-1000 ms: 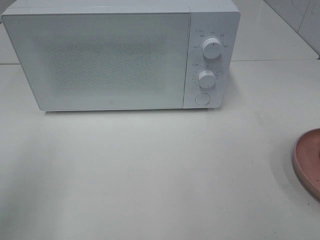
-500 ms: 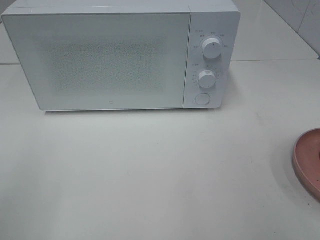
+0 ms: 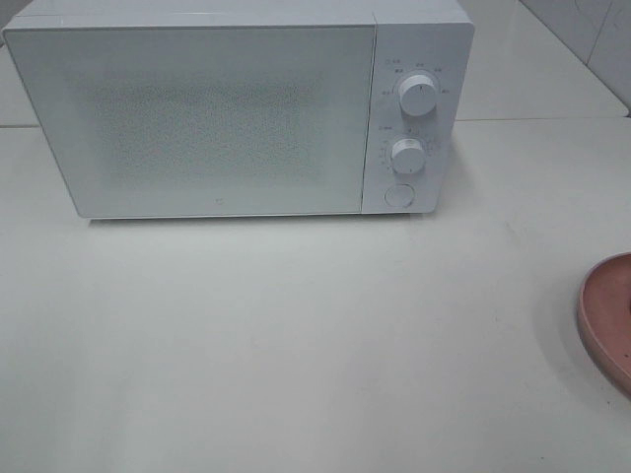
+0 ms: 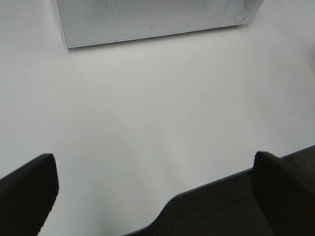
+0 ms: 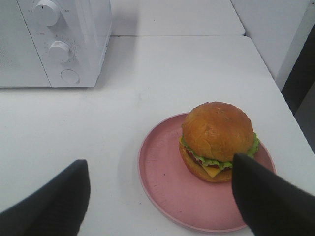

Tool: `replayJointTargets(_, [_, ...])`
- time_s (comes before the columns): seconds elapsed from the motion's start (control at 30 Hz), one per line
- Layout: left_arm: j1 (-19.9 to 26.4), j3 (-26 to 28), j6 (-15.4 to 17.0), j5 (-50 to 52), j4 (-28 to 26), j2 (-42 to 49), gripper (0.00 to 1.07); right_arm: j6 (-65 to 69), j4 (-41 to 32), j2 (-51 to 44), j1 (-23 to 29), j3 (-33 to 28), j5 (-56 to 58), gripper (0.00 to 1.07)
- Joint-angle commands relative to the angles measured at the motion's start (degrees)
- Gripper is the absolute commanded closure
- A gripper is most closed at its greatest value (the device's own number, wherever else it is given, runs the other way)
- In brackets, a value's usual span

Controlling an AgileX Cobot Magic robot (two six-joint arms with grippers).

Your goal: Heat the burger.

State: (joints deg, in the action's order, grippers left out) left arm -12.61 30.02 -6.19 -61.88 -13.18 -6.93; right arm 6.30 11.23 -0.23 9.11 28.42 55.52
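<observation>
The burger (image 5: 216, 140) has a golden-brown bun, lettuce and cheese, and sits upright on a round pink plate (image 5: 162, 182) in the right wrist view. My right gripper (image 5: 158, 164) is open and empty, hovering short of the plate with its fingers (image 5: 54, 201) either side of it. The white microwave (image 3: 217, 108) stands at the back of the table with its door shut. In the exterior view only the plate's edge (image 3: 606, 315) shows and the burger is out of view. My left gripper (image 4: 155, 162) is open and empty above the table's front edge.
The microwave's panel has two knobs (image 3: 418, 96) and a round button (image 3: 397, 194). The microwave also shows in the left wrist view (image 4: 147, 19) and the right wrist view (image 5: 54, 39). The table's front edge (image 4: 206, 189) runs below the left gripper.
</observation>
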Motion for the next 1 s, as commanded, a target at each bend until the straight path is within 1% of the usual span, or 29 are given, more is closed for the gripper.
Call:
replayJointTargets(0.03, [2.29,-0.17,-0.06,0.69,-0.57,2.18,0.06,0.17,0.34,-1.43,-0.29,-0.11,-0.46,0.33])
replayJointTargets(0.07, [4.7,-0.17,-0.06,0.69,-0.57,3.38,0.06,0.17,0.34,-1.43,-0.29,-0.11,-0.46,0.33])
replayJointTargets(0.1, [4.7,-0.17,-0.06,0.69,-0.57,3.38,0.06,0.17,0.34,-1.43,-0.29,-0.11,-0.46,0.33])
replayJointTargets(0.17, [8.14,-0.17,-0.06,0.69,-0.46,5.61,0.06,0.17,0.34,-1.43,-0.29,-0.11,-0.46,0.33])
replayJointTargets(0.27, [9.17,-0.17,-0.06,0.69,-0.46,6.53,0.06,0.17,0.34,-1.43,-0.29,-0.11,-0.46,0.33])
replayJointTargets(0.3, [10.83,-0.17,-0.06,0.69,-0.4,8.59,0.06,0.17,0.34,-1.43,-0.29,-0.11,-0.46,0.33])
replayJointTargets(0.33, [12.43,-0.17,-0.06,0.69,-0.34,8.71,0.06,0.17,0.34,-1.43,-0.29,-0.11,-0.46,0.33])
replayJointTargets(0.4, [13.35,-0.17,-0.06,0.69,-0.11,8.65,0.06,0.17,0.34,-1.43,-0.29,-0.11,-0.46,0.33])
replayJointTargets(1.0, [13.35,-0.17,-0.06,0.69,-0.11,8.65,0.06,0.17,0.34,-1.43,-0.29,-0.11,-0.46,0.33])
